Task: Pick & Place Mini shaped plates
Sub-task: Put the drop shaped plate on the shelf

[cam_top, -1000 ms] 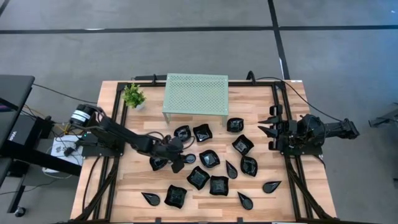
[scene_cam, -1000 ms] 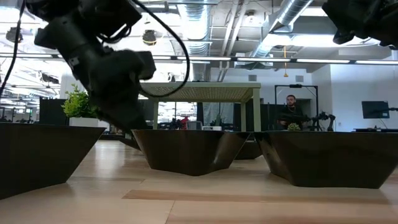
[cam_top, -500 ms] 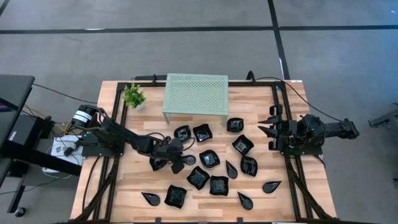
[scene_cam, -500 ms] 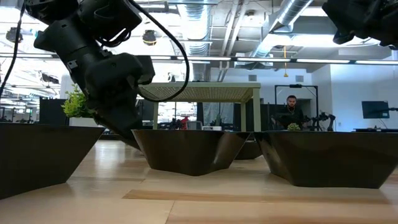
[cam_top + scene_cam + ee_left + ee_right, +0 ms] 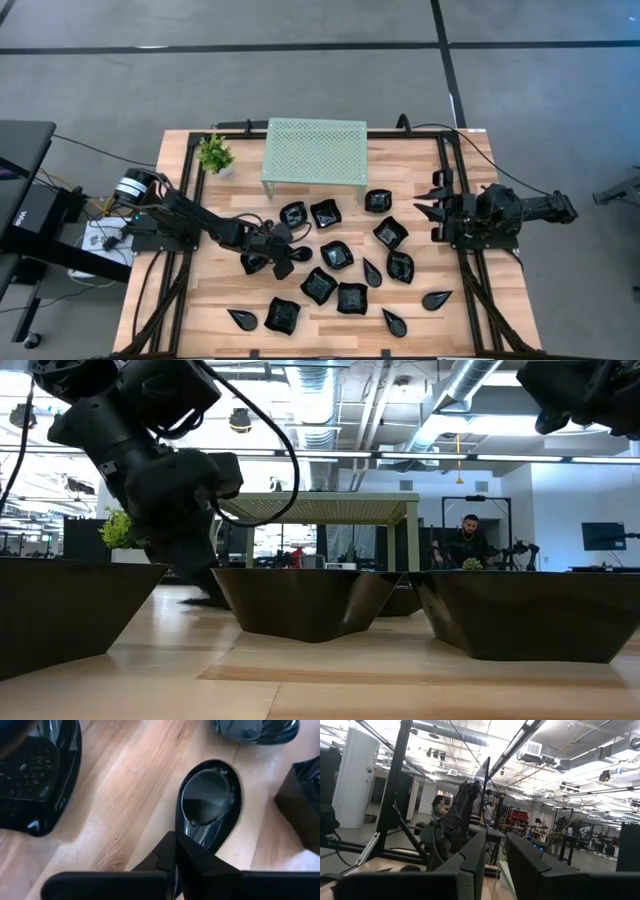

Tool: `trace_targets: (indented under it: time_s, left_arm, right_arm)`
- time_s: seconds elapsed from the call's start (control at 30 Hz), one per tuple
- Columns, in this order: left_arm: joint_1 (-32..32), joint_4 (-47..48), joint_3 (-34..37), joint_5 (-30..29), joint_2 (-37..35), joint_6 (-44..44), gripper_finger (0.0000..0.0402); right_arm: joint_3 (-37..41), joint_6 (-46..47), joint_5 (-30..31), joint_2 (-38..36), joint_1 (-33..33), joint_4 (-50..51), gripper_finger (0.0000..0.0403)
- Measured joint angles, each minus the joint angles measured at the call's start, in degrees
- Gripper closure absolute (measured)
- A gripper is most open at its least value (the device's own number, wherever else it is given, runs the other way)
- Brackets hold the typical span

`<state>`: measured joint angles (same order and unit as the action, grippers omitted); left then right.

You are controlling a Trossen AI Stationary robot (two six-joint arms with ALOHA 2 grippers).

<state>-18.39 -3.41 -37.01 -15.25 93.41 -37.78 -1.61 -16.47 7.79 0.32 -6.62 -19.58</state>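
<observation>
Left hand (image 5: 176,851) pinches shut on the teardrop plate's (image 5: 207,802) tip.

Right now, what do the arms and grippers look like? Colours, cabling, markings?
Both arms are matte black and jointed. The left arm has a silver-ringed motor at its base and loose black cables. Left gripper and right gripper have flat, angular black fingers. No markings legible.

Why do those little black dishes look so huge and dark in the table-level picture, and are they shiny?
In the low view the nearest plate sits right by the lens, backlit by bright ceiling lights, so it looms as a silhouette. In the left wrist view the teardrop plate shows soft glossy highlights. The high view is evenly lit.
</observation>
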Motion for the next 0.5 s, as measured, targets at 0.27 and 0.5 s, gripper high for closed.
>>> trace_targets:
  time_s: [0.27,0.5]
  left_arm:
    - [-0.23,0.98,-1.86,-11.3,-13.14,8.51,0.0397]
    - [11.17,0.82,-3.32,-19.5,-29.2,22.45,0.0398]
  right_arm:
    - [0.0,0.0,0.0,0.0,0.01,-0.12,0.0332]
    - [0.0,0.01,0.0,0.01,0.01,-1.7,0.0332]
